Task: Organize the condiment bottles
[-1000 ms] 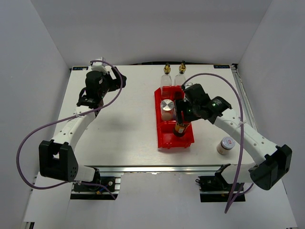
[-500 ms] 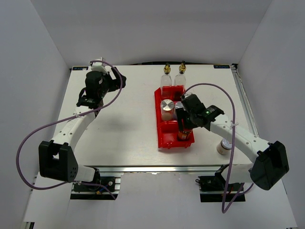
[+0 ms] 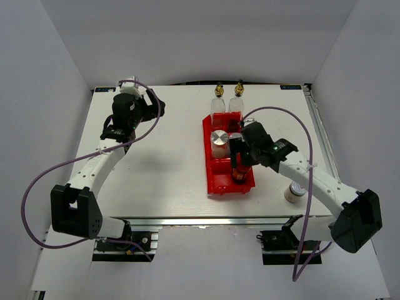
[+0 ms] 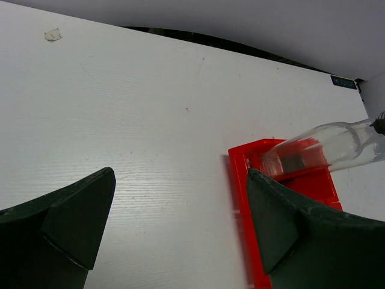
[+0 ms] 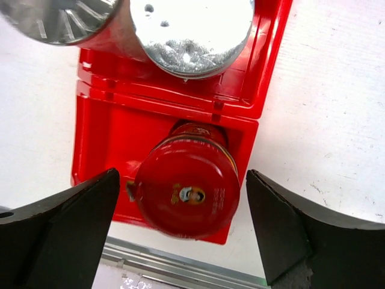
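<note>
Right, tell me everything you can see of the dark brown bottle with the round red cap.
The dark brown bottle stands cap up in the nearest compartment of the red plastic tray, toward its right wall. Its glossy red cap carries a small emblem at the centre, and a brown shoulder shows beneath. The right gripper hangs open above it, a finger on either side, neither touching.

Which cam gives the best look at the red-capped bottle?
Right wrist: it looks straight down on the red-capped bottle, its cap mid-frame, standing in the end compartment of the red tray. Top external shows the bottle small and partly covered by the right gripper. Left wrist doesn't show it.
</note>
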Robot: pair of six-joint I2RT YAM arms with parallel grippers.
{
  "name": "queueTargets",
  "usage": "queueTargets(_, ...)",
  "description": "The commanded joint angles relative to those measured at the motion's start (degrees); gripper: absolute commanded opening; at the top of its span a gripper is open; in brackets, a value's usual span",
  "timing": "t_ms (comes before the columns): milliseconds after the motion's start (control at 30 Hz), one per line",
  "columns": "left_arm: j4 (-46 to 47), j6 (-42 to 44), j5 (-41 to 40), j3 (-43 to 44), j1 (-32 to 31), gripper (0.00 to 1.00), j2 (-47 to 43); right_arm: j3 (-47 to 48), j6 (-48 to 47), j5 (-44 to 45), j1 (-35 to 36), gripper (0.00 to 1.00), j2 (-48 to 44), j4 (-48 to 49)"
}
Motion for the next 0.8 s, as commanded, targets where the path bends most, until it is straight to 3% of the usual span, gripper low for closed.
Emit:
queueTargets(0,-0.1,0.8,-0.6,-0.1,0.3,0.98,-2.7,4.1,1.4,-0.5,0.1,0.89,-4.3,-2.5)
queueTargets(133,-0.3,0.8,-0.6,0.2,0.2,0.98,-2.3,7.1,4.7,4.3,0.0,0.89,-9.1,-9.4)
queueTargets(167,-0.4,0.8,-0.6,0.3,0.3,0.98,-2.3,7.5,8.5,10.1,0.0,0.90,-10.3,-11.5)
queueTargets(267,-0.2,0.8,-0.6,0.3,0.3,0.98,-1.7,6.9,13.2,16.1,-5.4,0.89,-15.1,-18.6)
queueTargets(400,-0.9,1.3,-0.6,1.3,0.3,0.98,-0.4,3.0,14.0,10.5,-25.3,0.89,-18.5,-21.0)
queueTargets(567,-0.5,1.6,-2.3,1.6,0.3,0.98,0.3,-0.8,13.9,12.7,-34.4,0.89,-18.0,-23.9)
queueTargets(700,-0.2,1.7,-1.5,2.0,0.2,0.98,1.2,-5.6,10.8,7.0,-42.5,0.89,-18.2,-19.9)
queueTargets(767,-0.2,1.8,-1.5,2.5,0.3,0.98,1.9,-7.2,10.6,5.2,-43.1,0.89,-18.3,-19.0)
